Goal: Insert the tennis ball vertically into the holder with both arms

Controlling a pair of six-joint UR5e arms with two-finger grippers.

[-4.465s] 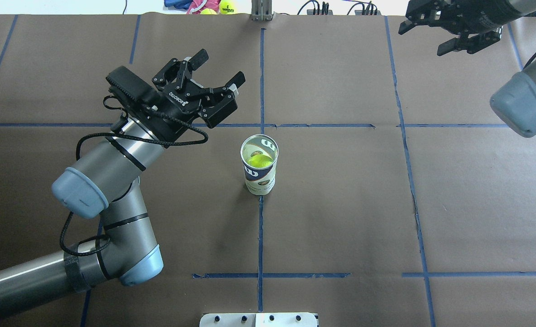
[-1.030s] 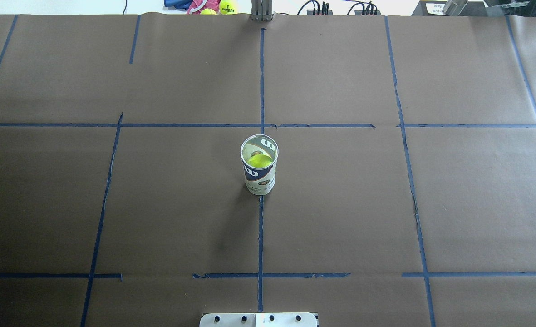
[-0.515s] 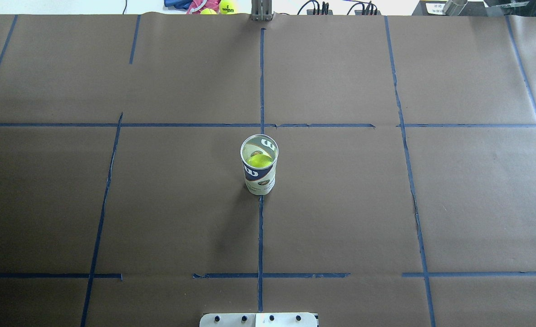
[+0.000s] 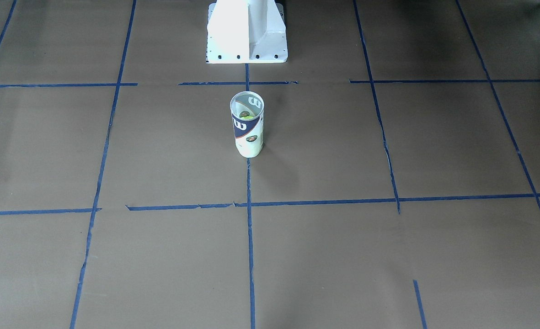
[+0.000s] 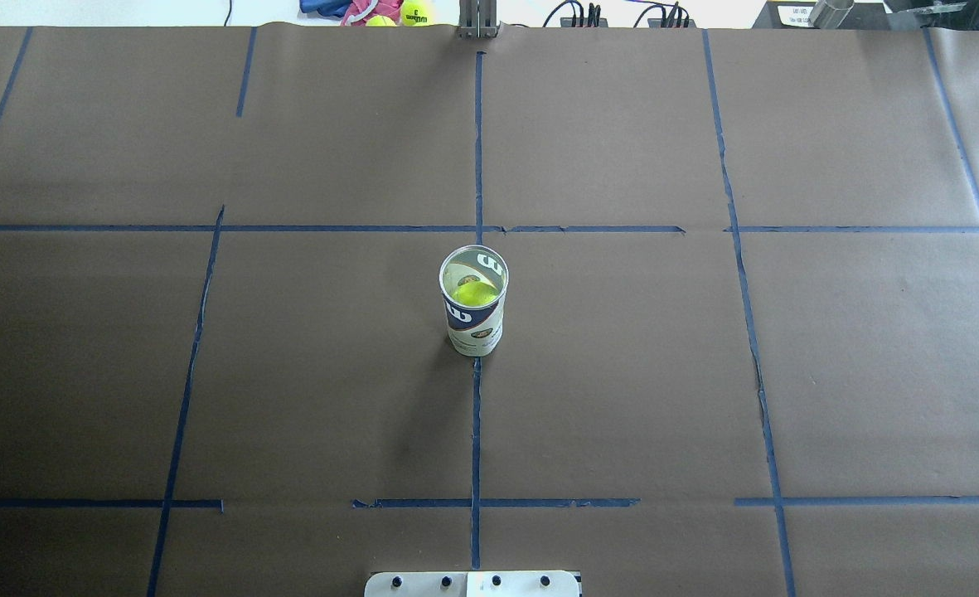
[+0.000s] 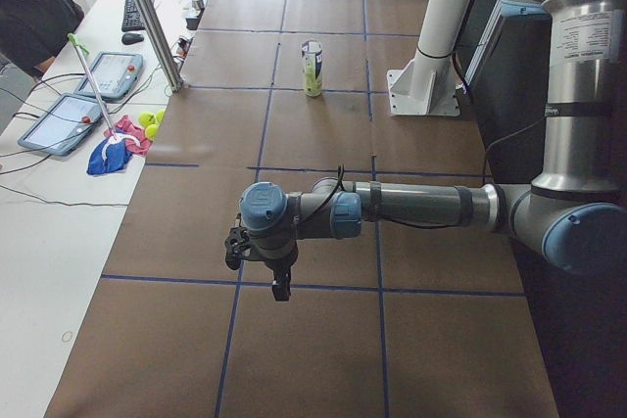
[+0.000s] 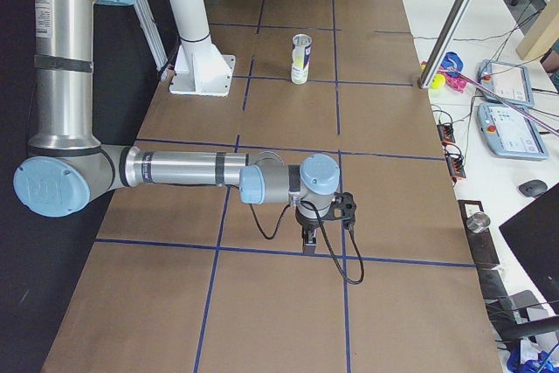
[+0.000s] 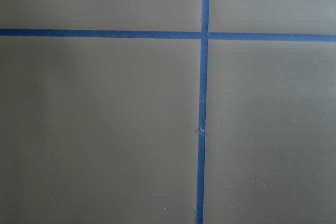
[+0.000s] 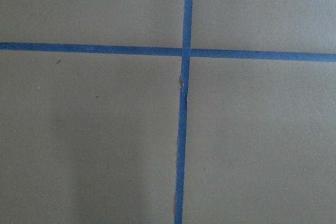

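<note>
The holder (image 5: pixel 473 319) stands upright at the table's middle, on a blue tape line; it also shows in the front view (image 4: pixel 248 132) and both side views (image 6: pixel 312 70) (image 7: pixel 300 58). The tennis ball (image 5: pixel 474 293) sits inside it, seen through the open top (image 4: pixel 247 117). My left gripper (image 6: pixel 279 286) hangs over the table's left end, pointing down, far from the holder. My right gripper (image 7: pixel 307 242) hangs the same way over the right end. Neither holds anything I can see; I cannot tell whether they are open or shut. Both wrist views show only brown paper and tape.
The white pedestal base (image 4: pixel 247 41) stands behind the holder on the robot's side. Spare tennis balls (image 5: pixel 413 12) and cloth lie beyond the far edge. A metal post (image 6: pixel 147 17) and tablets (image 6: pixel 64 119) are on the operators' side.
Both arms, over the table 4.5 s ago, have left the overhead view. Over the last second nothing moves; holder and ball stay put.
</note>
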